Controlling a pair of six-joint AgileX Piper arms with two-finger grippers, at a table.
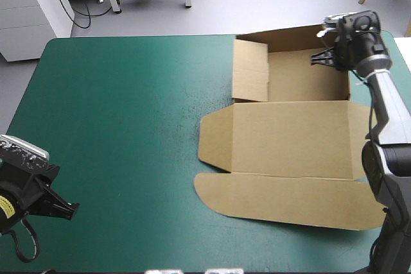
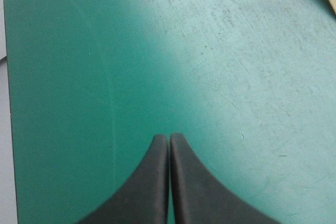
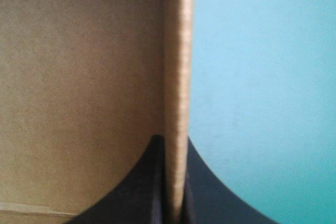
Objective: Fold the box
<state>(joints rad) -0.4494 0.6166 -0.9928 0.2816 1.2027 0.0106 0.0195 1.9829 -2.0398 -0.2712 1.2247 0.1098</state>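
black fingers of the right gripper (image 3: pixel 173 142) clamp a raised wall of the brown box (image 1: pixel 282 139), at the far right of the teal-green cover (image 1: pixel 128 126). the tray looks formed; its lid and flaps lie flat, unfolded. the left gripper (image 2: pixel 169 139), closed and empty, hovers over bare cover.

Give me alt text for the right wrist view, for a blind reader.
The right end effector, two black fin-shaped fingers, is shut on the upright wall edge of the brown cardboard box. Brown board fills one side, the teal-green table cover the other.
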